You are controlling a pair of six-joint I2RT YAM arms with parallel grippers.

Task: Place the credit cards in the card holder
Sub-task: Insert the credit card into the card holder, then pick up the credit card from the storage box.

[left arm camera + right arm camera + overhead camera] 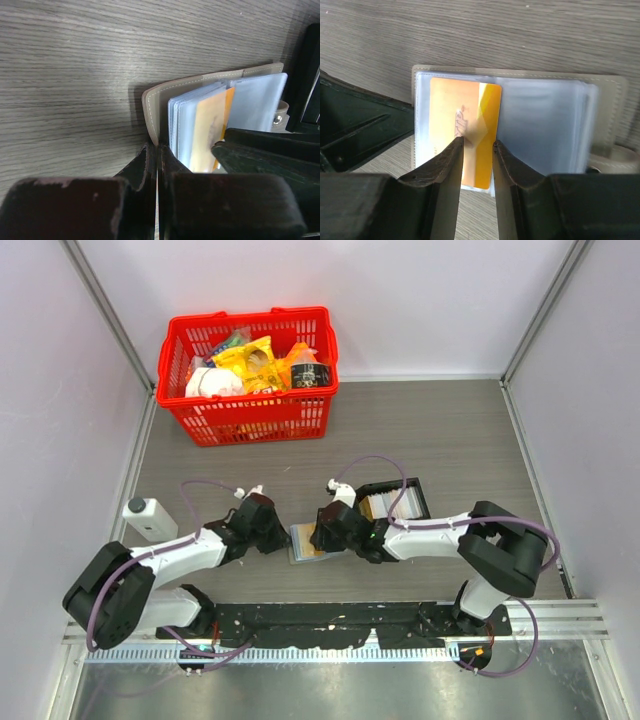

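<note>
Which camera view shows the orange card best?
The right wrist view: the orange card faces the camera almost whole, against the clear pockets of the card holder. The left wrist view shows it at a slant, its lower part hidden. From the top external view it is only a small patch, partly covered by the right gripper.

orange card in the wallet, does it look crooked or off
Slightly: the orange card sits tilted in a clear sleeve of the card holder, its top edge slanting against the sleeve's, by the open right claw.
</note>
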